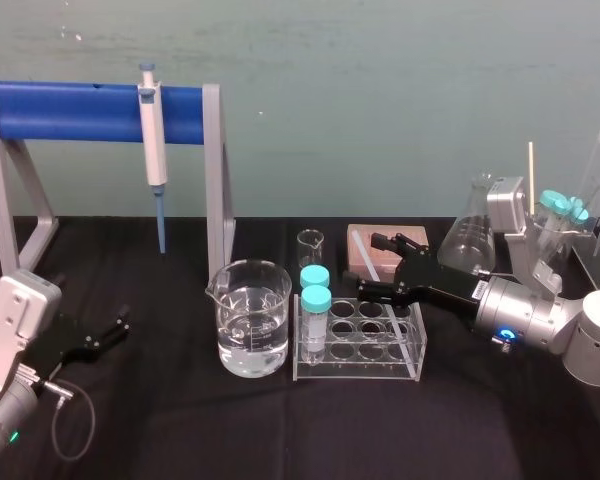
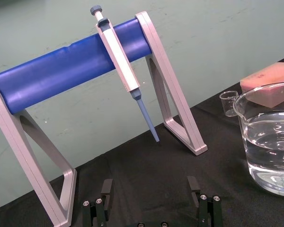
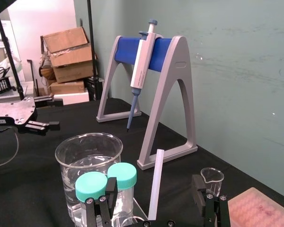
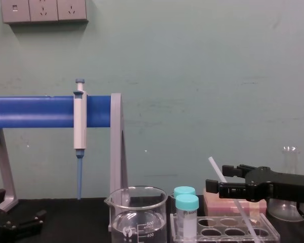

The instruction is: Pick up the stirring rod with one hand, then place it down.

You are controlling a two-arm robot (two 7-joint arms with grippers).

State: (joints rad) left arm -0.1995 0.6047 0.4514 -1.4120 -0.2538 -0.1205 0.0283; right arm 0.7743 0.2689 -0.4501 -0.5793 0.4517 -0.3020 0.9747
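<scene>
Two tools flank your work. Near left, the left tool (image 1: 118, 330) sits low over the black bench (image 1: 280, 430), fingers spread wide and holding nothing, well apart from the glassware. You have open bench along the near edge, in front of the water beaker (image 1: 252, 315) and the clear tube rack (image 1: 360, 375), which stand just beside each other. Over the rack, the right tool (image 1: 378, 266) reaches in from the right, its fingers wide. The stirring rod (image 3: 156, 179) stands between them, leaning in the rack with its top tilted far-left. You cannot tell whether either finger touches it. Two teal-capped tubes (image 1: 315, 300) crowd the rack's left end. Just behind are a small glass (image 1: 310, 245) and a pink block (image 1: 365, 252), with a flask (image 1: 470, 235) to the right. Far left, the pipette (image 1: 155, 140) hangs on its stand (image 1: 80, 110).
</scene>
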